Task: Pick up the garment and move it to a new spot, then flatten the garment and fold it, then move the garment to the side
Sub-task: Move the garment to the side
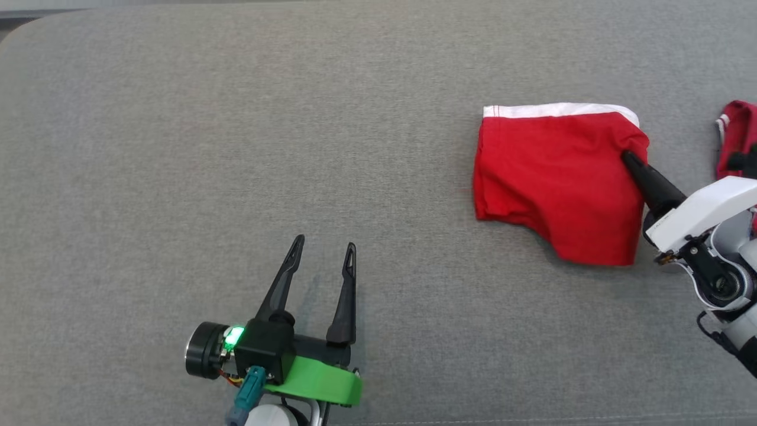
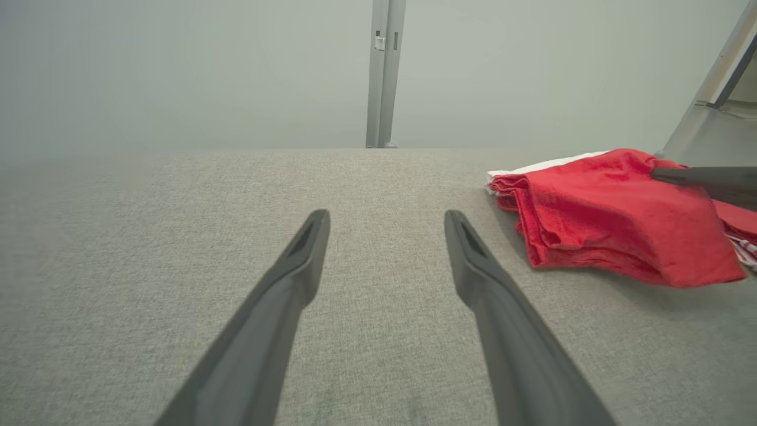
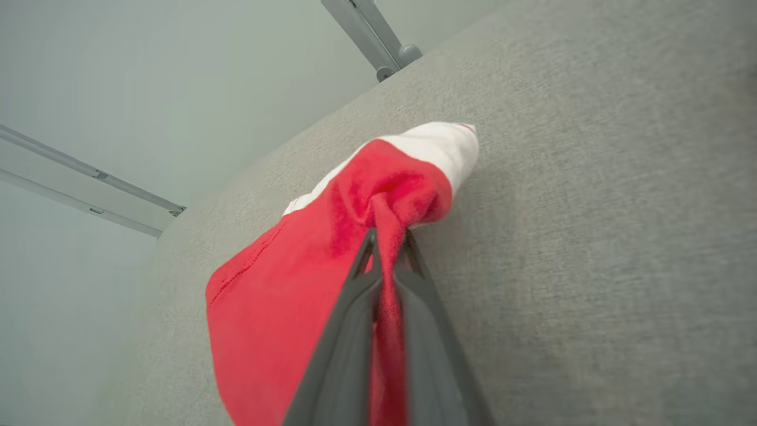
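Closest to my head camera, at the lower left, my left gripper (image 1: 324, 241) is held well above the grey fabric surface (image 1: 236, 118), its 2 dark fingers spread wide with nothing between them. Well apart from it, on the right side of that surface, lies the garment (image 1: 550, 177), red with a white band (image 1: 556, 110) along its far edge. My right gripper (image 1: 627, 155) reaches in from the right and meets the garment at its right corner, just under the white band. In my right wrist view the 2 fingers are pressed together on a bunched fold of red cloth, which runs down between them. Most of the garment lies on the surface. Another red piece (image 1: 736, 136) with white trim lies at the right edge, cut off by the frame.
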